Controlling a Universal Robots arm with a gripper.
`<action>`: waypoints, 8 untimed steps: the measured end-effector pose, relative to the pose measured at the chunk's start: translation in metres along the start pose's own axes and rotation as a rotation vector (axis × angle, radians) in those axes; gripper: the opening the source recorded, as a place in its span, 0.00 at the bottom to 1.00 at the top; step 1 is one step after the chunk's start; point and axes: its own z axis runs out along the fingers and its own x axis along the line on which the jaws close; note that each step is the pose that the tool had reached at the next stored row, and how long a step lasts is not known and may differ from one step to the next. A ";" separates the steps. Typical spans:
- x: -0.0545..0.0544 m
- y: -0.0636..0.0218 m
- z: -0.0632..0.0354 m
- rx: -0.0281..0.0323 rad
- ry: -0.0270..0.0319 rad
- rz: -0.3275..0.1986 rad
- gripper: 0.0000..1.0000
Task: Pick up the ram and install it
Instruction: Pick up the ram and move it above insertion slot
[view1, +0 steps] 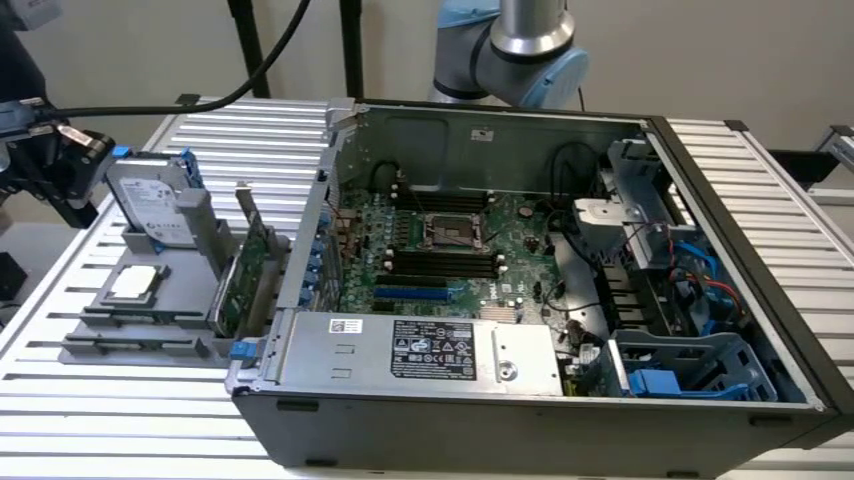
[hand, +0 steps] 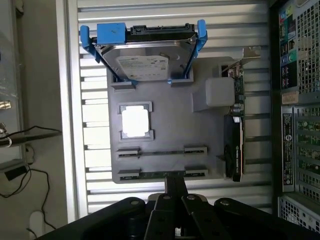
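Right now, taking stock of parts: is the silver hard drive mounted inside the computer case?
No, the hard drive stands in a blue bracket on the gray holder, outside the computer case.

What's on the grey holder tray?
Hard drive in blue caddy, silver CPU, expansion card on edge. The pincer covers part of one long slot; the ram seated there is partly hidden.

In the wrist view the gripper (hand: 175, 186) is cropped by the picture's edge, and part of the ram (hand: 152, 173), seen edge-on in the grey holder (hand: 170, 125), is hidden behind it.
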 end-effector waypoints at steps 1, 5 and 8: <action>0.000 0.0000 0.0000 0.0000 0.0000 0.000 0.00; 0.000 0.0000 0.0004 -0.0004 0.0012 -0.025 0.00; 0.000 0.0000 0.0008 -0.0008 0.0038 -0.080 0.00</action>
